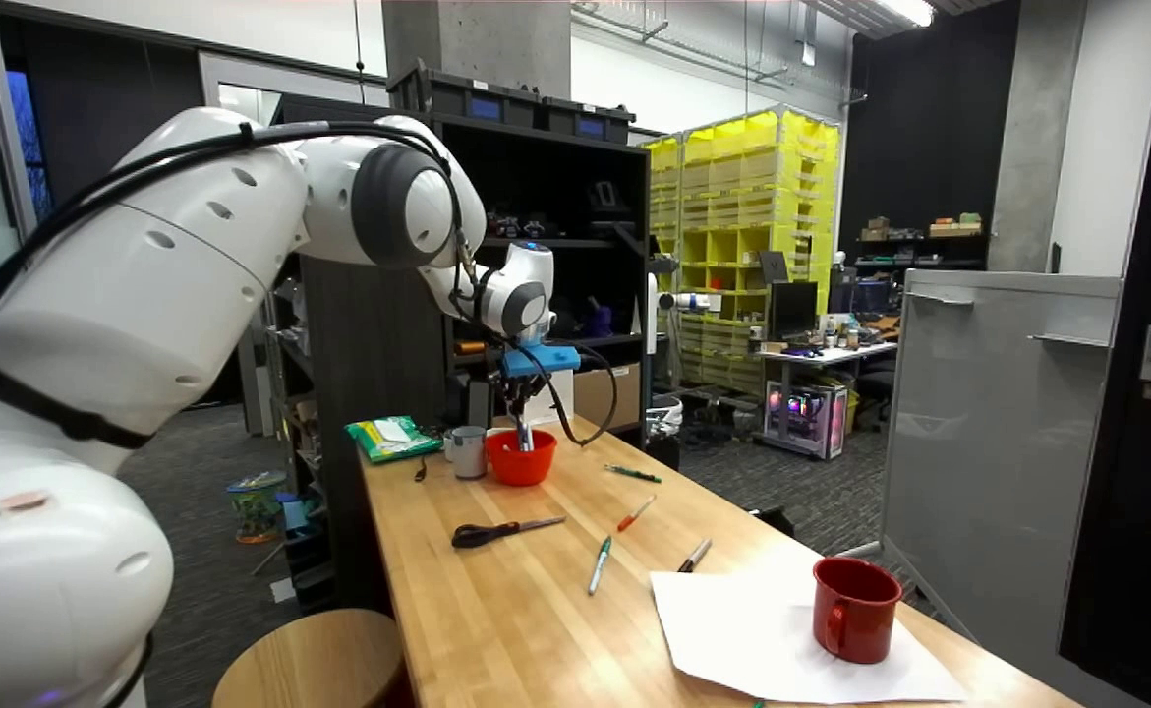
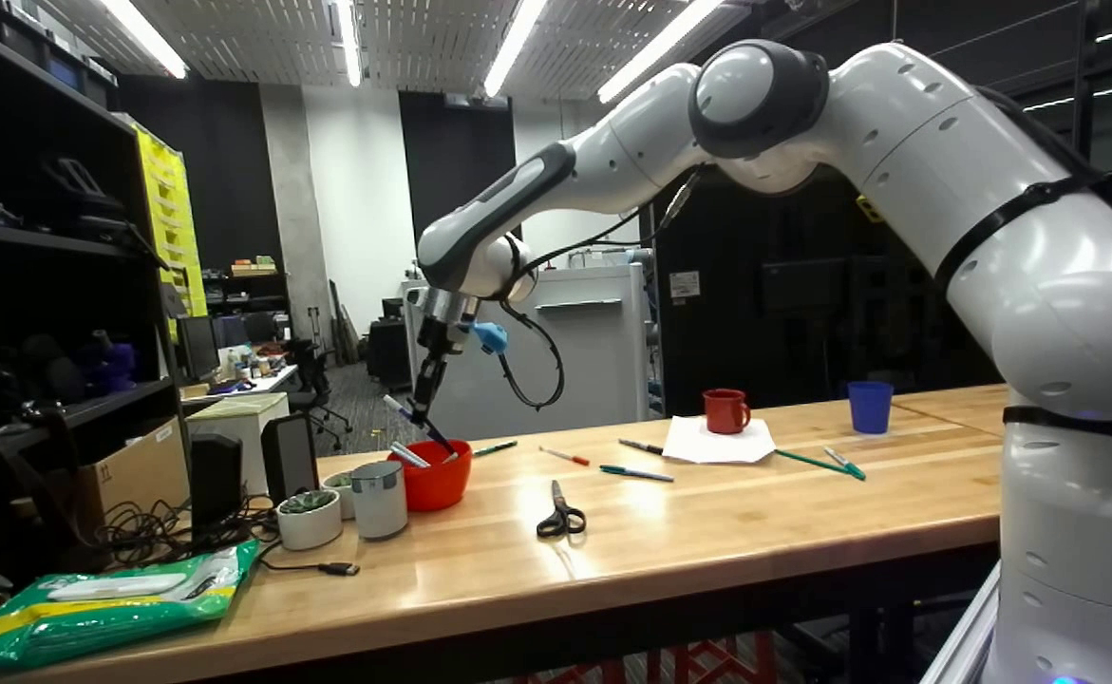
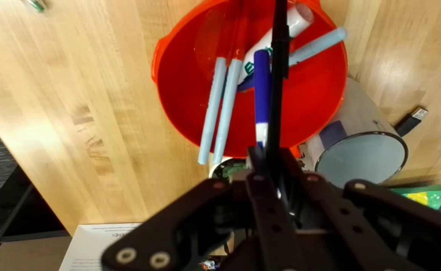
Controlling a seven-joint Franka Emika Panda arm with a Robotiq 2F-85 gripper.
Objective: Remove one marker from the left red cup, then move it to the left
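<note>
The thin blue marker with a white band (image 3: 261, 86) is slanting across the opening of the squat bright-red cup (image 2: 437, 483); the dark claw (image 2: 420, 415) is pinching it narrowly. A slim black pen (image 3: 279, 60) is running alongside; whether it is being gripped too, I cannot tell. The cup is standing on the pale wooden surface (image 2: 480, 560).

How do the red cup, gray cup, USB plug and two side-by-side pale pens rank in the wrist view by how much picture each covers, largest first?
1. Red cup
2. Gray cup, partly hidden
3. Two pale pens, too alike to rank against each other
4. USB plug
</note>
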